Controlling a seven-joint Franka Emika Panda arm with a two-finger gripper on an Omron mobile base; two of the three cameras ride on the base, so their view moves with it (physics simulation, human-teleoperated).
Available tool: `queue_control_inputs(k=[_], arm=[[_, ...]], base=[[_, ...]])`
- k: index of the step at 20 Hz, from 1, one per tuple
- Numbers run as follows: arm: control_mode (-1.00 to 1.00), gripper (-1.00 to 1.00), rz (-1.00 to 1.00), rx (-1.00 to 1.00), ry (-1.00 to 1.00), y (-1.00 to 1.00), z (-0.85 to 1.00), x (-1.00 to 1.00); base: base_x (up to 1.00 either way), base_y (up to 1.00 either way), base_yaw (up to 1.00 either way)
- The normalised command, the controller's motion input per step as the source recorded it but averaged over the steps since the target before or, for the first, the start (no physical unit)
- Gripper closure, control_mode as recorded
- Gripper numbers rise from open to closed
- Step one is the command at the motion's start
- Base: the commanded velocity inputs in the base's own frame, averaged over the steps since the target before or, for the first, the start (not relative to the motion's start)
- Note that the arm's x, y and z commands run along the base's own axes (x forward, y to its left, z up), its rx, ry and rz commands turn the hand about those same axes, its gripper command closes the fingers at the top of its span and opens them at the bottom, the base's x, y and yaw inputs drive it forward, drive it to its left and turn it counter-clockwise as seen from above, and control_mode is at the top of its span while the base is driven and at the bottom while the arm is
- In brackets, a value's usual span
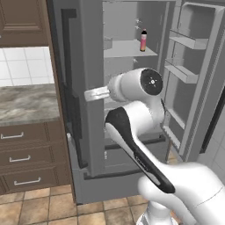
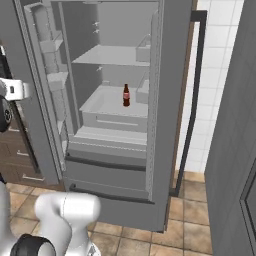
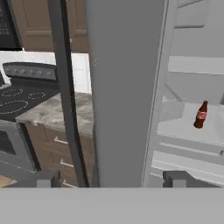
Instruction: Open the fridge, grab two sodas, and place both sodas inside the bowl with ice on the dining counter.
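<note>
While the fridge (image 2: 165,100) stands with both doors swung open, a soda (image 3: 201,115) rests upright on a pale shelf (image 3: 188,127) inside the open compartment. Its long axis is vertical, dark cap up, red label around the middle. From the hand view the bottle sits ahead of the fingers (image 3: 46,180) and off to the right, deeper in the fridge, well apart from both tips. From the right base view the same soda (image 2: 126,95) stands near the middle of its shelf, with a grey bin just beside it on the right.

A second bottle (image 1: 143,41) shows in the left base view, upright on a higher shelf, with a red-pink body and a dark cap; whether it is the other soda I cannot tell.

The gripper (image 3: 109,179) hangs in front of the open left door, whose long dark bar handle (image 3: 68,96) runs between the two tips, nearer the left one. The fingers are spread wide, one tip at each side of the hand view's lower part, with nothing pinched between them; whether the left tip touches the handle I cannot tell.

Left of the fridge, a marbled surface (image 1: 26,103) tops brown drawers (image 1: 26,158).
</note>
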Motion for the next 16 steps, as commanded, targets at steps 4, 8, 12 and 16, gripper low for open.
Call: queue_control_inputs(k=[4, 8, 12, 16], arm=[[-1.0, -1.0, 0.0, 0.17, 0.07, -1.0, 0.0, -0.2], [-1.0, -1.0, 0.01, 0.22, 0.11, -0.69, -0.06, 0.3], [-1.0, -1.0, 0.05, 0.3, 0.09, -0.33, -0.15, 0.68], [-1.0, -1.0, 0.02, 0.29, 0.1, -0.05, -0.09, 0.74]], base=[[0.0, 0.0, 0.0], [0.0, 0.0, 0.0], [0.0, 0.0, 0.0], [0.0, 0.0, 0.0]])
